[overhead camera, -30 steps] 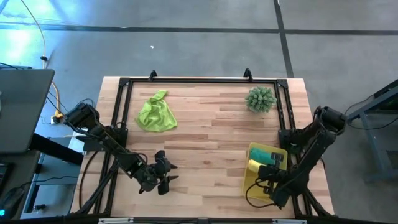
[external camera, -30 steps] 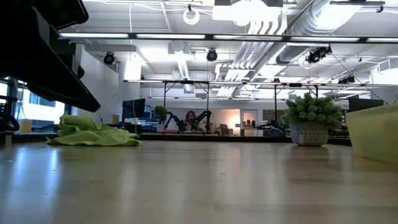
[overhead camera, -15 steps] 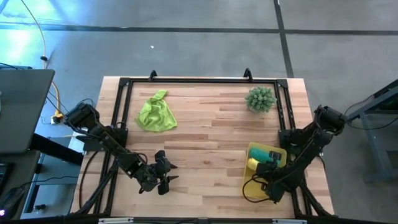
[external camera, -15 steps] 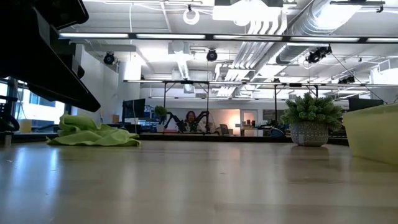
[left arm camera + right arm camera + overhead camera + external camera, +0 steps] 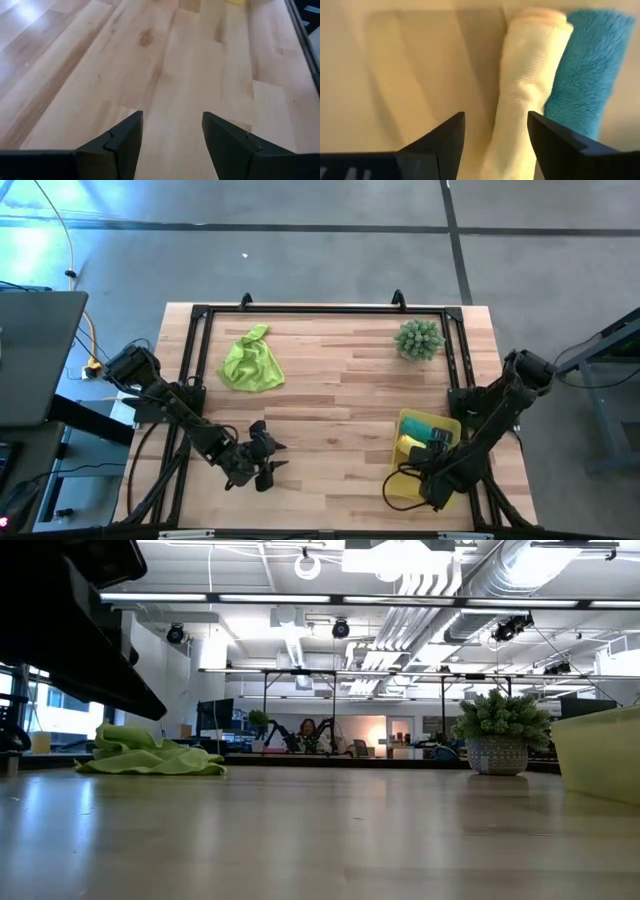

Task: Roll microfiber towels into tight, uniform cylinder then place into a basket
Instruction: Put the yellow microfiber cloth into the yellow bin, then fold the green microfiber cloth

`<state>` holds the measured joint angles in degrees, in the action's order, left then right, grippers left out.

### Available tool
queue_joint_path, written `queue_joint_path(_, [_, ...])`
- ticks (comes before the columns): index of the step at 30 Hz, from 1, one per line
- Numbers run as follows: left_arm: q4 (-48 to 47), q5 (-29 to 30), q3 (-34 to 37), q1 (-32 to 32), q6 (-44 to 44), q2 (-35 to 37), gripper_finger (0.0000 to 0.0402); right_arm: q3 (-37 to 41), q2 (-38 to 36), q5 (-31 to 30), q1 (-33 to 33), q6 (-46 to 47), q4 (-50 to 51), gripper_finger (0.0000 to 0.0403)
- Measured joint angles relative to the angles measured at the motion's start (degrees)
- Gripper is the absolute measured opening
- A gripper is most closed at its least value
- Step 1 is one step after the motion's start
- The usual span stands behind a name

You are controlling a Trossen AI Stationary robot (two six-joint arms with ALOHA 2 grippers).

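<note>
Now my right tool [image 5: 495, 145], fingers spread, hangs over the basket [image 5: 402, 477] at lower right, yellow roll [image 5: 522, 85] beside teal roll [image 5: 585, 75] inside. Lime towel [image 5: 251, 364] lies unrolled upper left; I judge it next. Left tool [image 5: 172, 145] waits open, bottom left.

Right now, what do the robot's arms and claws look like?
Both arms are dark, nearly black, built of jointed links with rounded housings and thin black cables looping beside them. The left claw and right claw each end in two flat, wedge-shaped black fingers with angled tips and a small notch on the inner edge. I see no markings or labels on them.
</note>
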<state>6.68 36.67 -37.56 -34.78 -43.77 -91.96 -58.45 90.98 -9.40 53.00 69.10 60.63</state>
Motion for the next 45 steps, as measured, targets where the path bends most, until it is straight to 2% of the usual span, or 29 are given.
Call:
queue_joint_path(4, [0.0,0.64,0.0,2.67,0.76,0.0,0.0195,-6.48,0.0,-2.0,-0.25,-2.46,7.05,0.0204])
queue_joint_path(10, [0.02,3.34,-0.04,10.63,3.46,1.32,0.0195,-14.33,0.0,-13.9,-0.25,-0.19,16.92,0.0203])
queue_joint_path(13, [-0.6,4.81,-0.07,15.65,3.5,2.98,0.0195,-16.52,0.0,-20.9,-0.29,-2.44,20.57,0.0203])
queue_joint_path(16, [-4.64,5.54,-0.09,21.09,3.48,4.89,0.0195,-18.17,0.0,-23.33,-0.29,-6.26,20.35,0.0203])
queue_joint_path(21, [-17.36,5.21,-0.09,30.6,-0.81,7.0,0.0195,-19.83,-0.02,-22.84,-0.27,-6.6,14.92,0.0203])
queue_joint_path(25, [-29.66,-0.5,-0.02,38.31,-9.0,6.97,0.0195,-20.54,0.0,-18.98,-0.28,-6.58,11.35,0.0203])
queue_joint_path(28, [-33.66,-4.44,0.09,42.37,-11.4,6.12,0.0195,-20.57,0.0,-15.18,-0.27,-6.6,8.82,0.0203])
queue_joint_path(35, [-30.75,-9.92,1.14,44.7,-8.5,2.93,0.0195,-20.57,0.0,-6.84,-0.27,-6.58,4.46,0.0203])
queue_joint_path(39, [-26.0,-10.05,0.98,42.34,-8.34,0.65,0.0195,-20.57,0.0,-5.74,-0.27,-6.58,3.48,0.0203])
queue_joint_path(45, [-13.1,-11.72,1.03,35.79,-5.27,-1.9,0.0195,-20.57,0.0,-5.72,-0.27,-6.58,3.33,0.0203])
